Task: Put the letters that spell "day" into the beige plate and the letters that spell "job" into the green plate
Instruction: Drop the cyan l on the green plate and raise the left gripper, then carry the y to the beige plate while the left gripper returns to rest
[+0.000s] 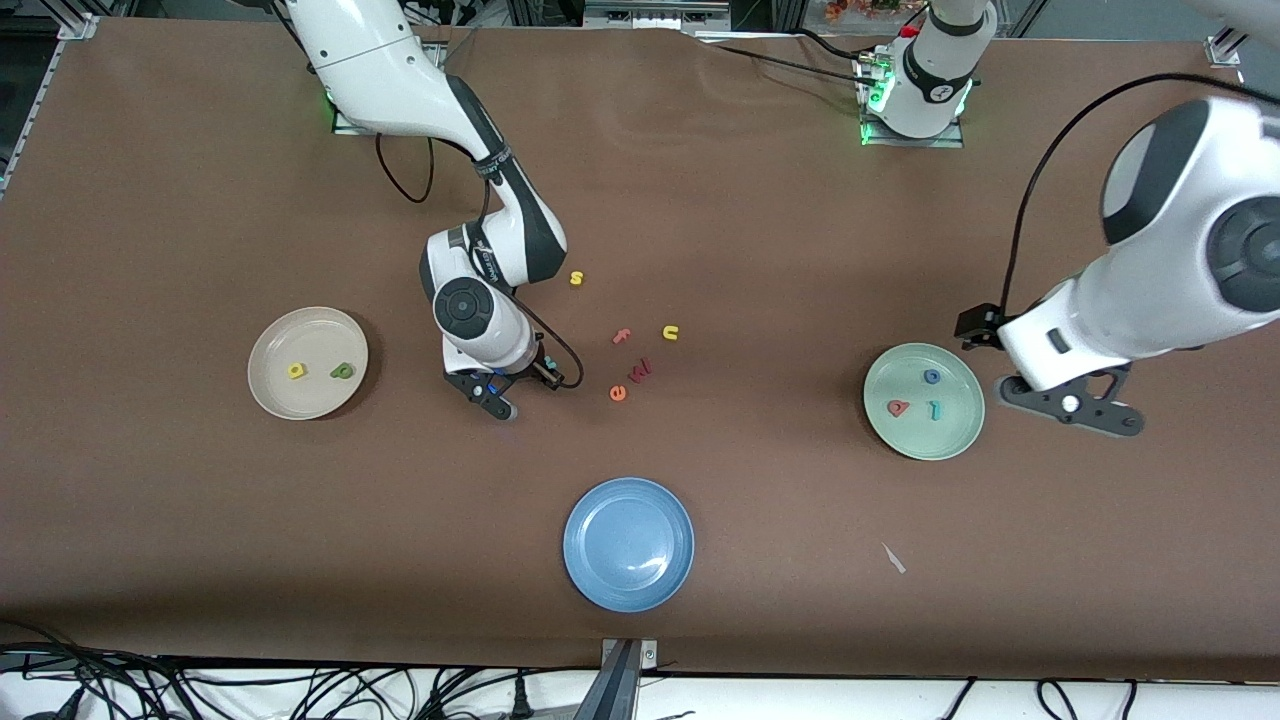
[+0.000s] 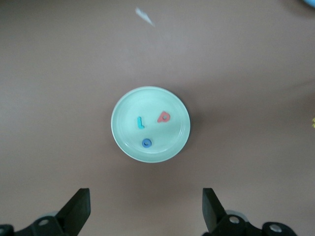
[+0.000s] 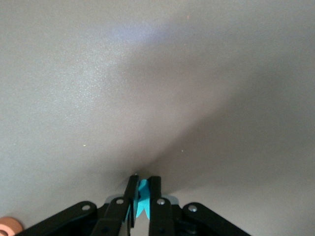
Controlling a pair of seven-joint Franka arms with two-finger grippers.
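Observation:
The beige plate (image 1: 310, 330) lies toward the right arm's end and holds the yellow "d" (image 1: 296, 371) and dark green "a" (image 1: 343, 371). My right gripper (image 1: 508, 395) (image 3: 142, 184) is low over the table between that plate and the loose letters, shut on the teal "y" (image 3: 142, 199). The green plate (image 1: 925, 435) (image 2: 152, 101) holds the blue "o" (image 1: 932, 377) (image 2: 146, 142), red "b" (image 1: 898, 407) (image 2: 164, 117) and teal "j" (image 1: 935, 409) (image 2: 140, 122). My left gripper (image 1: 1075, 405) (image 2: 146, 211) hangs open and empty beside the green plate.
A blue plate (image 1: 628, 543) sits nearer the front camera at mid-table. Loose letters lie in the middle: yellow "s" (image 1: 576, 278), pink "f" (image 1: 621, 336), yellow "u" (image 1: 670, 332), a red letter (image 1: 641, 370), orange "e" (image 1: 617, 393) (image 3: 10, 227). A paper scrap (image 1: 893, 558) lies near the green plate.

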